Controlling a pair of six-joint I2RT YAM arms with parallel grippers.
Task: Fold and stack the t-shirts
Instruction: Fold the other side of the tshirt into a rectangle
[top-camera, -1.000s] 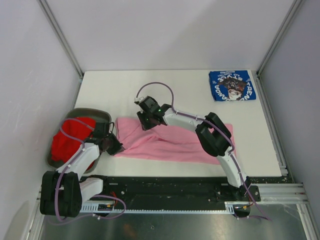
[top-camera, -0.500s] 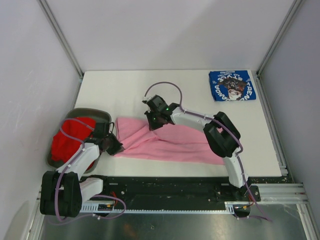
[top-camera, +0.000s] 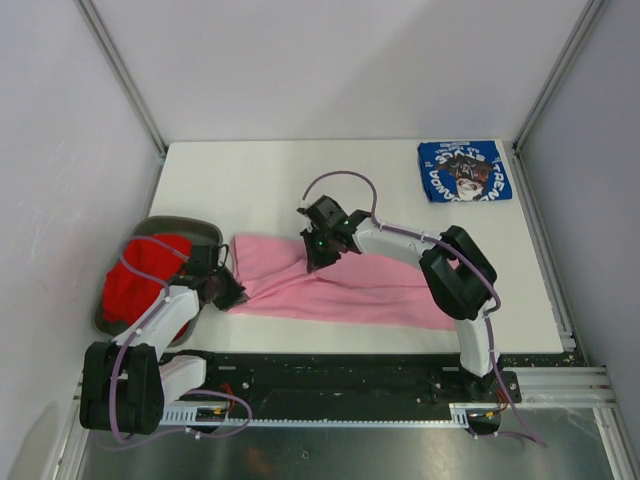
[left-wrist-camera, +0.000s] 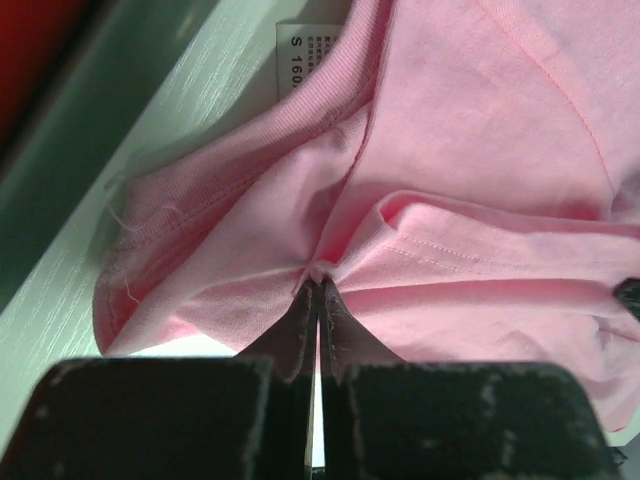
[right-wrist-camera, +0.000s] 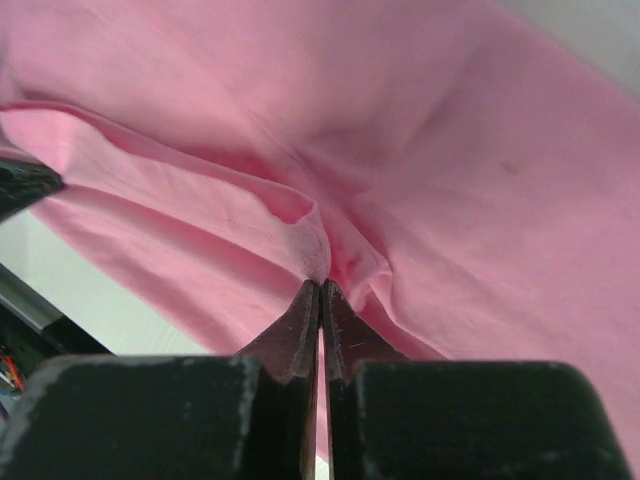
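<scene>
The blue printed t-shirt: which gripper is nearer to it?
Right. The right gripper pinches the pink t-shirt mid-table, left of the blue printed t-shirt. The left gripper pinches it farther left, beside the grey bin.

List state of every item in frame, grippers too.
Light pink cloth t-shirt: unfolded, rumpled.
Royal blue printed t-shirt: folded, far right corner.
Red cloth t-shirt: crumpled, unfolded.
Grey oval bin: holding the red t-shirt.
Left gripper: shut on pink t-shirt.
Right gripper: shut on pink t-shirt.

The pink shirt (top-camera: 340, 285) lies rumpled across the near middle of the table (top-camera: 240, 180). The blue printed shirt (top-camera: 464, 171) sits folded at its far right corner, and the red shirt (top-camera: 135, 280) is bunched off its left edge.
</scene>
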